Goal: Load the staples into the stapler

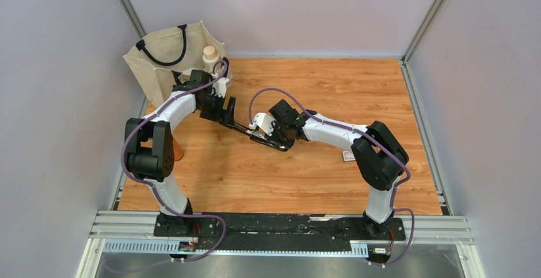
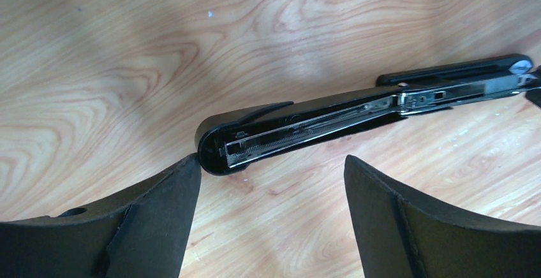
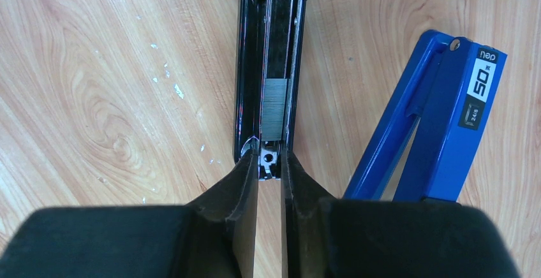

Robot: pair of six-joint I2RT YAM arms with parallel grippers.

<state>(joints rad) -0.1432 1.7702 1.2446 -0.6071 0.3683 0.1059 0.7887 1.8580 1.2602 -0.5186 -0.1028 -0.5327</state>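
A black stapler (image 1: 244, 129) lies opened flat on the wooden table between both grippers. In the right wrist view its magazine channel (image 3: 273, 48) holds a short grey strip of staples (image 3: 274, 109). My right gripper (image 3: 269, 158) is nearly closed, its tips pinching the metal front end of that channel; it also shows in the top view (image 1: 266, 135). In the left wrist view the stapler's swung-back cover (image 2: 300, 131) shows its spring rail. My left gripper (image 2: 271, 163) is wide open and empty, its left fingertip touching the cover's rounded end. The small white staple box (image 1: 348, 155) lies by the right arm.
A blue stapler (image 3: 440, 118) marked 50 and 24/6 lies just right of the black one. A cream tote bag (image 1: 163, 61) with a bottle (image 1: 209, 55) in it stands at the back left. A brown object (image 1: 177, 150) sits behind the left arm.
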